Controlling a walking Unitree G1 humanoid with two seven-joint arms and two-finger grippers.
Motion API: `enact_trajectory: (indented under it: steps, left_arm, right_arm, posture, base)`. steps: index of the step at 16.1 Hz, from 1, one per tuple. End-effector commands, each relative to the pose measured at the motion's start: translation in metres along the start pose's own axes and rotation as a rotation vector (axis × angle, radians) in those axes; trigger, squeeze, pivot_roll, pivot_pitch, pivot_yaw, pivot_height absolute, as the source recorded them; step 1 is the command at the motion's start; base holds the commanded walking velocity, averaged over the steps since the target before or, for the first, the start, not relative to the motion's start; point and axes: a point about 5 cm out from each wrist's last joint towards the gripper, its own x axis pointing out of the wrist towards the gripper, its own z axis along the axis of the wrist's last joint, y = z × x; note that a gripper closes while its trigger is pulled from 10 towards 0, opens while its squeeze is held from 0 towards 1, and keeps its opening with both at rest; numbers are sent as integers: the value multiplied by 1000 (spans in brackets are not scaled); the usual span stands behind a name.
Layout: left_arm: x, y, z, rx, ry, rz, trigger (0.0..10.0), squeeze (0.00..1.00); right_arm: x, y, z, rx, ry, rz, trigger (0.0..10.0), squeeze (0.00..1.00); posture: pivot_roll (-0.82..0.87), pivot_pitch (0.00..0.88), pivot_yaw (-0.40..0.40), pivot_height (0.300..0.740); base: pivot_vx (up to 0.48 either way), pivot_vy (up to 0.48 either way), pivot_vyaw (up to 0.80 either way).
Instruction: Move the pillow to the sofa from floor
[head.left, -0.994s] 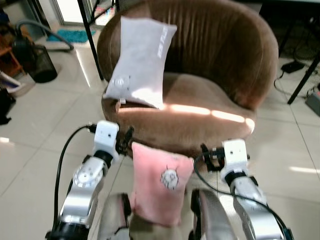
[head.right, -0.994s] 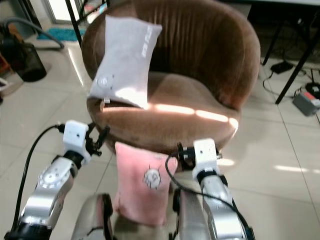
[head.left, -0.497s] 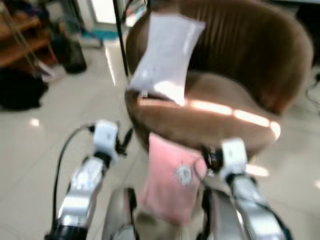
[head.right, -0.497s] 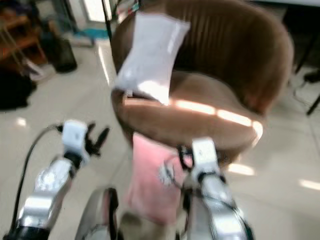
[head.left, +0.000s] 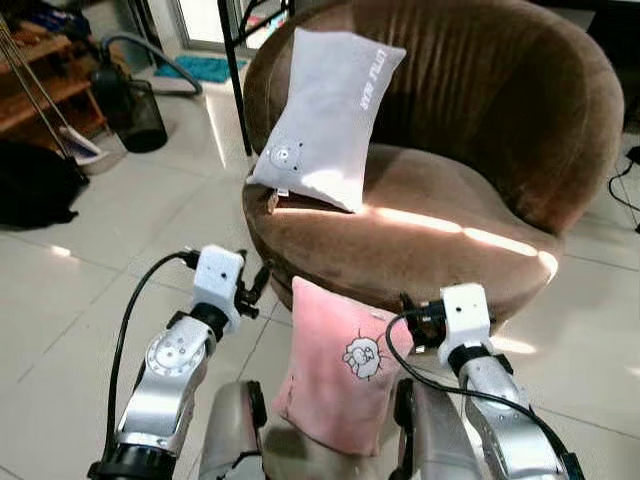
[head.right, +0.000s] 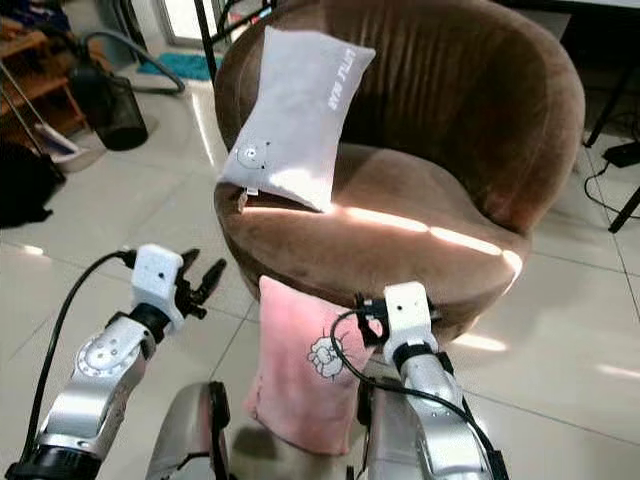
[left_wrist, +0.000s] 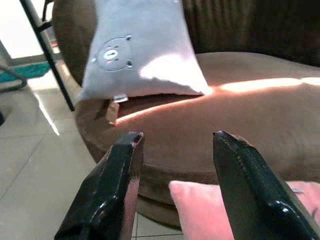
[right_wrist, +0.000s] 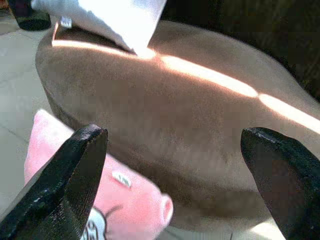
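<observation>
Left gripper (head.left: 252, 290): jaws spread moderately, holding nothing, hovering just left of the pink pillow (head.left: 333, 365), apart from it. Right gripper (right_wrist: 175, 175): jaws spread very wide, empty, poised at the pillow's right upper corner, in front of the brown sofa (head.left: 480, 200). Pink pillow: standing upright on the floor (head.left: 120, 250), leaning against the sofa's near front, long axis roughly vertical, slightly tilted. Soft pink fabric, small cartoon sheep printed on the near face. Grey pillow (head.left: 325, 115) propped on the seat's far left, against the backrest.
</observation>
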Motion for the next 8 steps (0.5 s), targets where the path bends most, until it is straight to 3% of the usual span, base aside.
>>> enact_trajectory:
  steps: [1, 2, 3, 5, 8]
  left_arm:
    - [-3, 4, 2, 45, 0, -14, 10000, 0]
    - [-3, 4, 2, 45, 0, -14, 10000, 0]
    - [-3, 9, 6, 47, 0, -31, 10000, 0]
    - [-8, 9, 7, 57, 9, -70, 10000, 0]
    - [-21, 10, 12, 106, 36, -155, 10000, 0]
  right_arm:
    - [9, -1, -1, 25, 8, 15, 10000, 1000]
    - [9, -1, -1, 25, 8, 15, 10000, 1000]
    - [26, -7, -7, 106, 52, -30, 10000, 1000]
    - [36, -12, -13, 171, 99, -88, 10000, 1000]
    - [51, -26, -23, 392, 182, -192, 10000, 1000]
  posture:
    - [-18, 47, 43, 536]
    - [-18, 47, 43, 536]
    - [6, 92, 53, 536]
    - [33, 126, 60, 536]
    - [115, 219, 81, 536]
  base:
    - [0, 0, 0]
    - [0, 0, 0]
    - [0, 0, 0]
    - [0, 0, 0]
    - [0, 0, 0]
